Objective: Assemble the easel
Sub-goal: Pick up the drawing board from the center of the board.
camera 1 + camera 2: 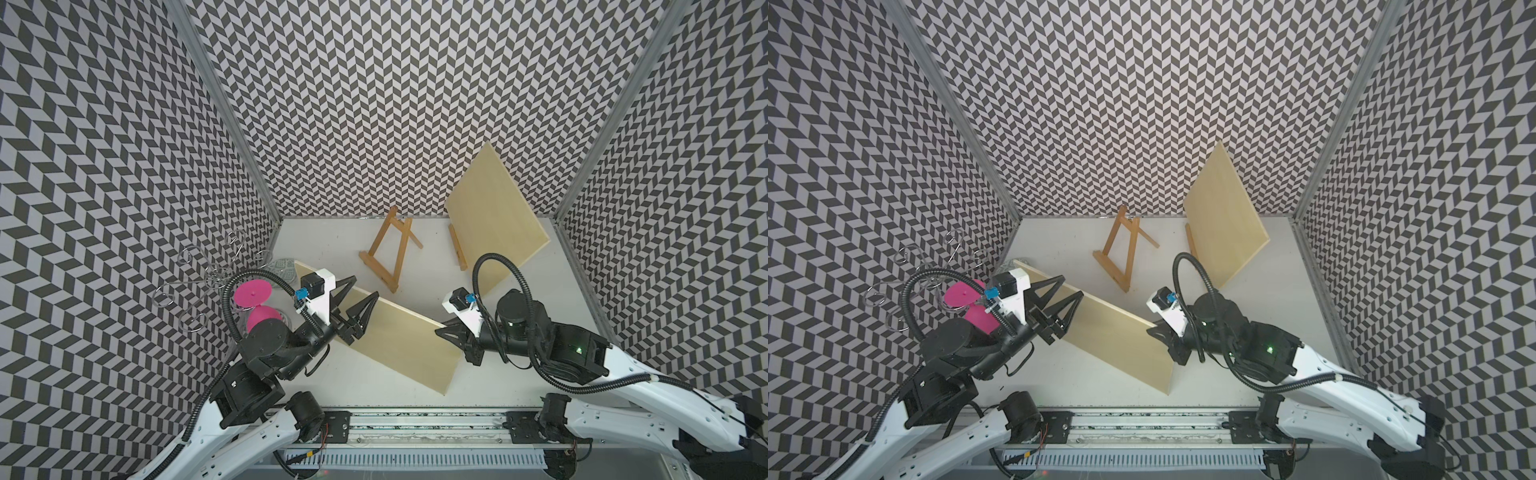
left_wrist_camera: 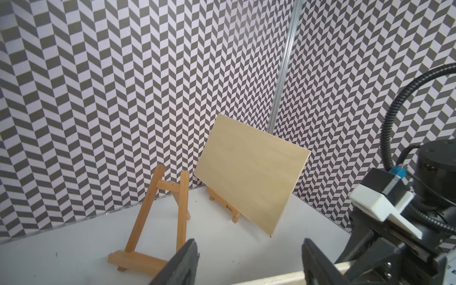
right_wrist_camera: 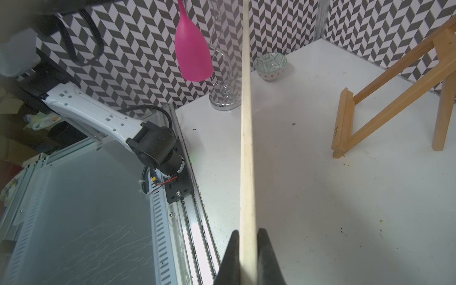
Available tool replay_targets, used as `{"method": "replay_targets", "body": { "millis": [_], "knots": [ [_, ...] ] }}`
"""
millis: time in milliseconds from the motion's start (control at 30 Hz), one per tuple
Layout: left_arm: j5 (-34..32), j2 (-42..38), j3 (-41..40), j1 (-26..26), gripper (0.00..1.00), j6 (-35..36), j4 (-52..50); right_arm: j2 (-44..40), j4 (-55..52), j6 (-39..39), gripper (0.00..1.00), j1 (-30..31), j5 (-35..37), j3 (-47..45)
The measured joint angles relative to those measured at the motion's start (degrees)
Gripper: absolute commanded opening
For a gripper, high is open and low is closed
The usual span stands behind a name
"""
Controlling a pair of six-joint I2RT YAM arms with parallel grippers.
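Note:
A small empty wooden easel (image 1: 390, 249) (image 2: 158, 222) (image 3: 385, 98) stands near the back wall. To its right, a second easel (image 1: 457, 247) carries a pale wooden board (image 1: 494, 216) (image 2: 249, 175). Another pale board (image 1: 399, 345) (image 1: 1113, 336) stands tilted on its edge mid-table. My right gripper (image 1: 437, 332) (image 3: 248, 234) is shut on this board's right end, and its thin edge (image 3: 246, 123) runs away from the jaws. My left gripper (image 1: 365, 286) (image 2: 249, 251) is open at the board's left end, fingers apart above the board and not pressing it.
At the left wall a wire glass rack (image 1: 208, 278) (image 3: 224, 98) holds a pink glass (image 1: 251, 293) (image 3: 193, 49) upside down. A patterned bowl (image 1: 282, 266) (image 3: 270, 66) sits beside it. Chevron walls close three sides; the arms' rail (image 1: 415, 428) runs along the front.

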Motion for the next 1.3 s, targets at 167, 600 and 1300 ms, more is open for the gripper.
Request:
{"method": "replay_targets", "body": {
  "millis": [167, 600, 1300],
  "knots": [
    [-1.77, -2.99, -2.8, 0.0, 0.68, -2.89, 0.5, 3.08, -3.34, 0.17, 0.13, 2.75, 2.89, 3.69],
    [-3.52, -6.34, -6.4, 0.0, 0.69, -6.19, 1.36, 12.17, -12.63, 2.05, 0.25, 5.97, 8.09, 11.87],
    [-5.84, -12.66, -12.31, 0.0, 0.69, -9.62, 1.01, 19.98, -15.21, 4.61, 0.13, 10.03, 10.38, 19.85]
  ]
}}
